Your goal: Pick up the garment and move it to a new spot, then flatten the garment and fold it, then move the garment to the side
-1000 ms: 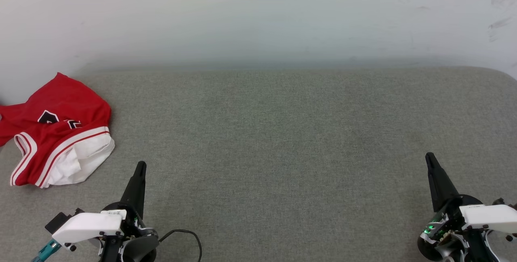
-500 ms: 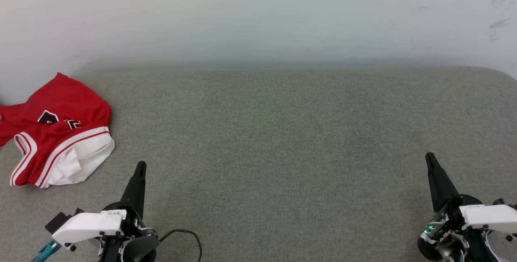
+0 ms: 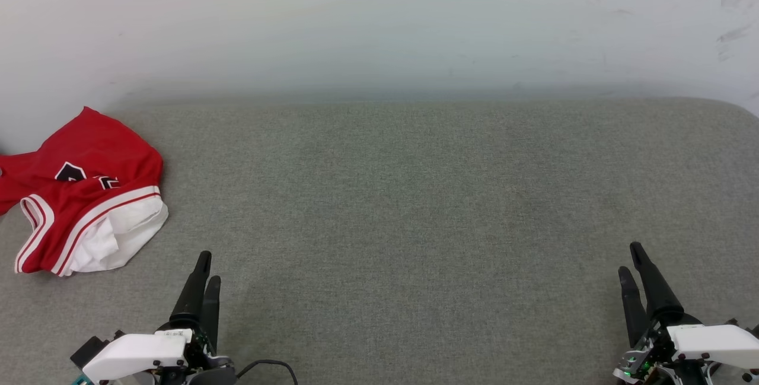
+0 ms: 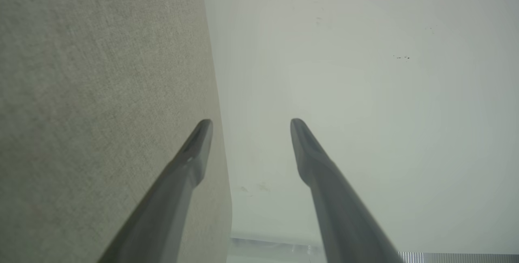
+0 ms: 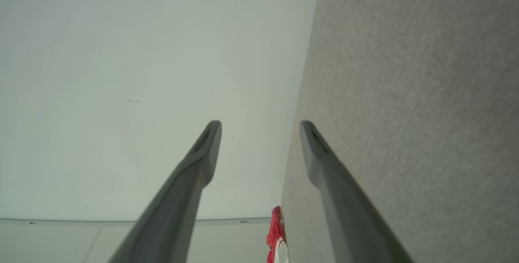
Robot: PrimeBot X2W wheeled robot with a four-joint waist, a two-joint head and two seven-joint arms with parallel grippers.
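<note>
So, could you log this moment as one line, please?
shirt: crumpled, untouched | left gripper: open, empty | right gripper: open, empty | next: pickup

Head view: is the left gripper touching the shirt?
No, the left gripper is open and empty, with bare grey surface between it and the crumpled shirt.

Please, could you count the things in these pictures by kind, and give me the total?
Garment: 1
Grippers: 2 (left gripper, right gripper)
Grey padded surface: 1
Total: 4
</note>
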